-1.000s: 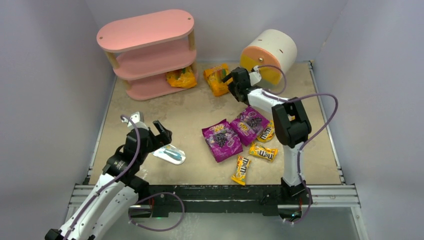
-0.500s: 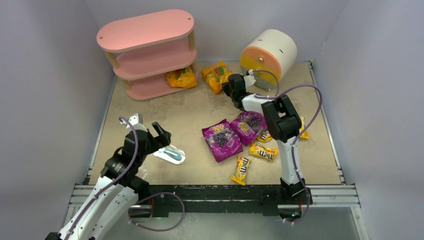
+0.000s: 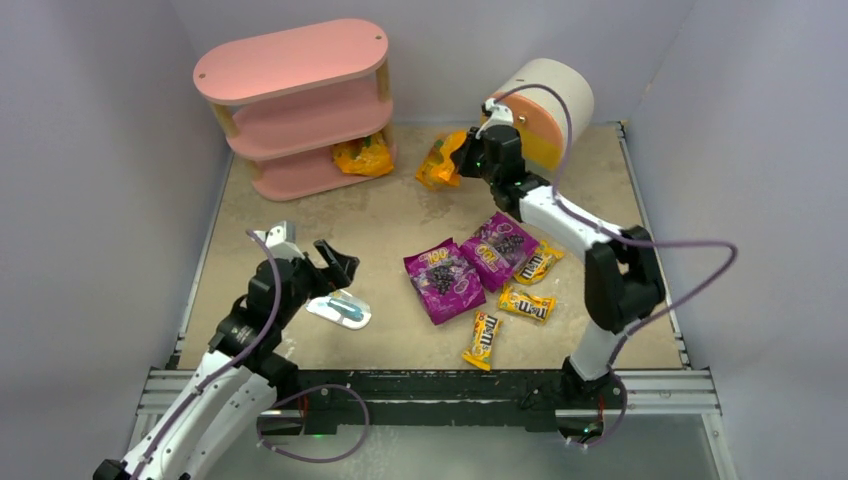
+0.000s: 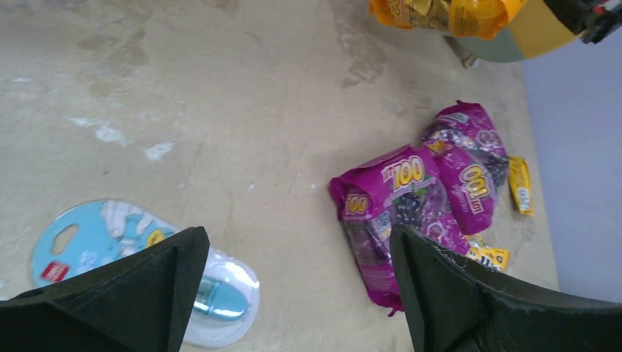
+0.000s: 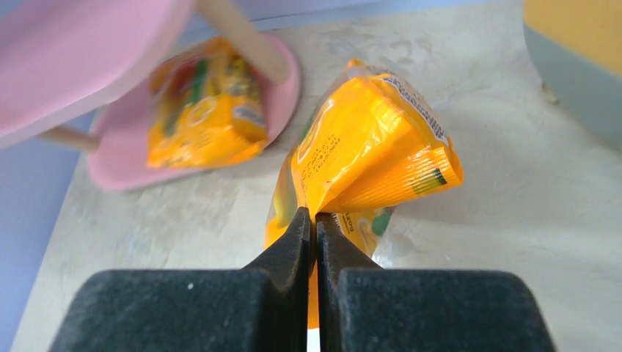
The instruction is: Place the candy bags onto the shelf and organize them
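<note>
Nearest, well in front of the shelf point(image 3: 290, 60), finds left gripper point(image 3: 308, 255) spread wide, gripping nothing, hanging over a blue packet point(image 3: 340, 309). To the right of that, in front and right of the shelf, counts three M&M's packs point(image 3: 483, 338) in view and two purple bags point(image 3: 444, 280) lying flat, the pair touching. Beyond, just right of the shelf, sees right gripper point(image 5: 315, 224) pinched tight on the edge of an orange bag point(image 5: 374, 147), tipped up. Farthest, spots a second orange bag point(image 3: 362, 155) on the shelf's bottom tier.
</note>
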`<state>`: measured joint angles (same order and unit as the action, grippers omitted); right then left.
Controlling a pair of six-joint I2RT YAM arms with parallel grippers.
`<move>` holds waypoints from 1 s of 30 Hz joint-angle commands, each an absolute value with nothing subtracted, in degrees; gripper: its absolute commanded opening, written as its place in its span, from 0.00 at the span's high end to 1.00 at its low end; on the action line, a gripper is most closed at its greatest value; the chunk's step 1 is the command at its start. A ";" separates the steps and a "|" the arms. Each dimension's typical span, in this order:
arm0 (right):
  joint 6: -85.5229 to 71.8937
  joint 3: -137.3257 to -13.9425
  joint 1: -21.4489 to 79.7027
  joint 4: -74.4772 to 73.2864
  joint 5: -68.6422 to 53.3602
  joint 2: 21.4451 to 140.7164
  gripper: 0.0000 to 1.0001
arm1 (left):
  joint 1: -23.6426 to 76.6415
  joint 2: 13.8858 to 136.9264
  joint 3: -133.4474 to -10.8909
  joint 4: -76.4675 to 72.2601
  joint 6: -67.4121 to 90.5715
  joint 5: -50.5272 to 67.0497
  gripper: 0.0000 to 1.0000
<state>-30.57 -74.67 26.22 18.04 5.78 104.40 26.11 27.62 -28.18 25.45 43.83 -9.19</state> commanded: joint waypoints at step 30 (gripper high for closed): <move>-24.11 -77.12 30.39 10.36 -57.95 64.82 1.00 | 25.75 55.65 -15.59 -83.54 65.85 30.10 0.00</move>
<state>-18.02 -75.88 29.41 -1.61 -53.89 65.17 25.89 54.06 -14.61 -73.14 63.57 27.88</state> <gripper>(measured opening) 0.015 0.996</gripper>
